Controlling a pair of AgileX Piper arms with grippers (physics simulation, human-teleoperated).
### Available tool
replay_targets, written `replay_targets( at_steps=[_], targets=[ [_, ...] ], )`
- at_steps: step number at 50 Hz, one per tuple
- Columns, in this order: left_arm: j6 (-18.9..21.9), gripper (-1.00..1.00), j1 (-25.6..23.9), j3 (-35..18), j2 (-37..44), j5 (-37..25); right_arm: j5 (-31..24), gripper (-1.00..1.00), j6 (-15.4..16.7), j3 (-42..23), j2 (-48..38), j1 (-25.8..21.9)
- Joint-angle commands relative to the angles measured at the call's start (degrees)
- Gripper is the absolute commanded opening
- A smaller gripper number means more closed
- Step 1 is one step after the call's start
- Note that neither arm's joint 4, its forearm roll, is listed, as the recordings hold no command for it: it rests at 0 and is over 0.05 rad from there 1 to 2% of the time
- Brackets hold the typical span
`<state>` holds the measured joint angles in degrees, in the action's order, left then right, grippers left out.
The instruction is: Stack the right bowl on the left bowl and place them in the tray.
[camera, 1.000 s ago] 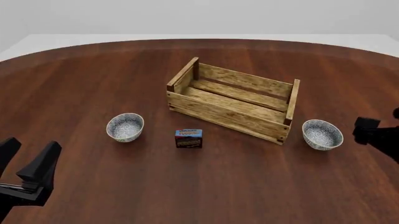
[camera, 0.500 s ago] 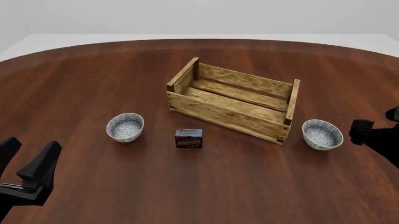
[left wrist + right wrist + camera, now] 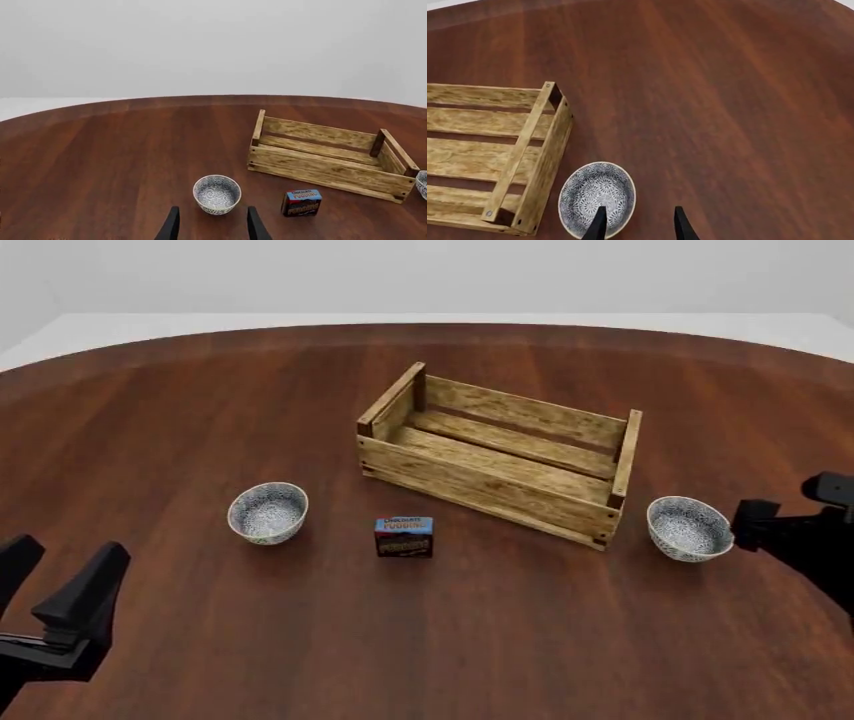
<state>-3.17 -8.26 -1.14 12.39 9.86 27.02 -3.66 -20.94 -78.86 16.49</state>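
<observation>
The left bowl [image 3: 268, 512], white with blue-grey speckles, stands on the table left of the tray [image 3: 497, 472]. In the left wrist view the same left bowl [image 3: 217, 194] lies just ahead of my open left gripper [image 3: 212, 230], which holds nothing. My left gripper [image 3: 54, 582] hangs near the front left edge. The right bowl [image 3: 690, 528] sits just right of the tray's near corner. My right gripper [image 3: 790, 502] is open close beside it on the right. In the right wrist view one finger [image 3: 598, 224] overlaps the right bowl [image 3: 597, 196] at its rim, beside the tray [image 3: 527, 165].
A small dark pudding box [image 3: 403, 537] stands between the left bowl and the tray's front wall; it also shows as the pudding box [image 3: 301, 202] in the left wrist view. The tray [image 3: 325, 172] is an empty slatted wooden crate on a round dark wooden table [image 3: 200, 400].
My right gripper has moved left, closer to the right bowl. The left gripper, both bowls, the box and the tray have stayed put.
</observation>
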Motion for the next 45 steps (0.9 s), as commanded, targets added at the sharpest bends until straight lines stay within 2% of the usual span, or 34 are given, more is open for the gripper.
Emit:
replay_targets(
  at_steps=[1, 2, 4, 45],
  targets=[
    [-0.1, 1.00, 0.3, -0.1, -0.8, -0.9, 3.1, 1.00, 0.0, -0.5, -4.4, -0.4],
    [-1.7, 1.00, 0.9, 0.0, -0.1, -0.4, 3.5, 1.00, 0.0, -0.5, -4.9, -0.5],
    [-1.8, 1.00, 0.7, 0.0, -0.6, -0.9, 4.0, 1.00, 0.0, -0.6, -5.6, -0.6],
    [-1.2, 1.00, 0.9, -1.2, -2.6, -3.8, 11.8, 1.00, -0.6, -2.2, -16.8, -0.1]
  ],
)
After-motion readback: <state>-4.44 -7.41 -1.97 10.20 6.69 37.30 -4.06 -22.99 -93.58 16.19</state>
